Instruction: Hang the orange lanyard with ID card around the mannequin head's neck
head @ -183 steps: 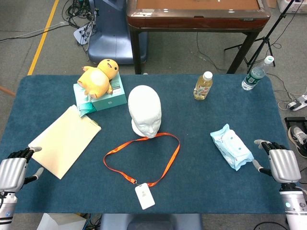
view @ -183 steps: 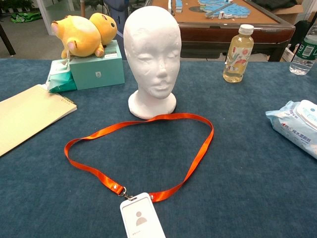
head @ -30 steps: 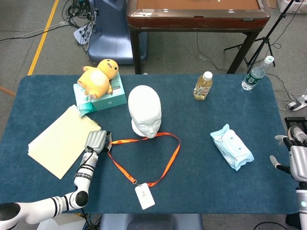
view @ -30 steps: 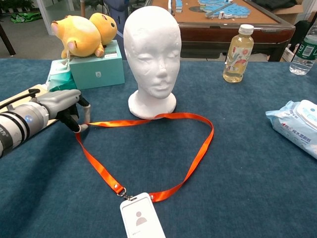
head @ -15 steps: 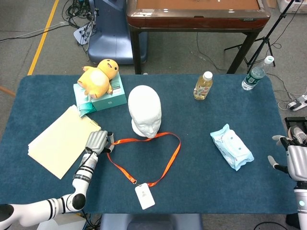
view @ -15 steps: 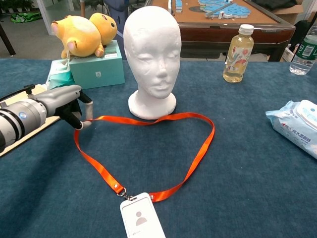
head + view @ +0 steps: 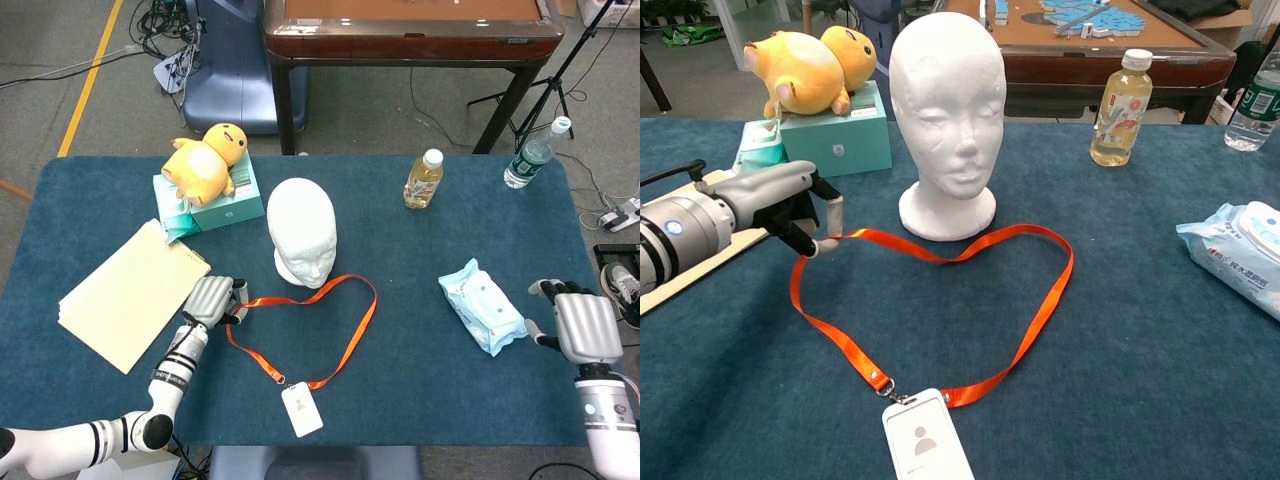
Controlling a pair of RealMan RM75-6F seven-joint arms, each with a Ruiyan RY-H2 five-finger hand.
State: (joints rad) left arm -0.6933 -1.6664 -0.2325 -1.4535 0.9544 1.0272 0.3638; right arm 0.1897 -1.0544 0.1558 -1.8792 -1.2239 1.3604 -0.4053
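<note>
The orange lanyard (image 7: 940, 290) was laid in a loop on the blue table cover (image 7: 1120, 400), its far edge drawn into a dip just in front of the base of the white mannequin head (image 7: 947, 120), and its ID card (image 7: 928, 447) was left flat at the near end of the loop. The left corner of the strap was pinched in the fingers (image 7: 828, 212) of the left hand (image 7: 780, 205), which were closed on it and held it lifted slightly off the cover beside a yellow notepad (image 7: 130, 292). The right hand (image 7: 582, 326) was seen only from above, at the right edge of the table, with nothing in it and its fingers spread apart, near a pack of wet wipes (image 7: 482, 305) but not touching it. The mannequin head was stood upright, facing the robot, with nothing around its neck. A yellow plush toy (image 7: 810, 68) was rested on a teal box (image 7: 835, 140) to the left behind the head, and a bottle of yellowish drink (image 7: 1121, 108) and a green-labelled water bottle (image 7: 534, 153) were stood at the far right
</note>
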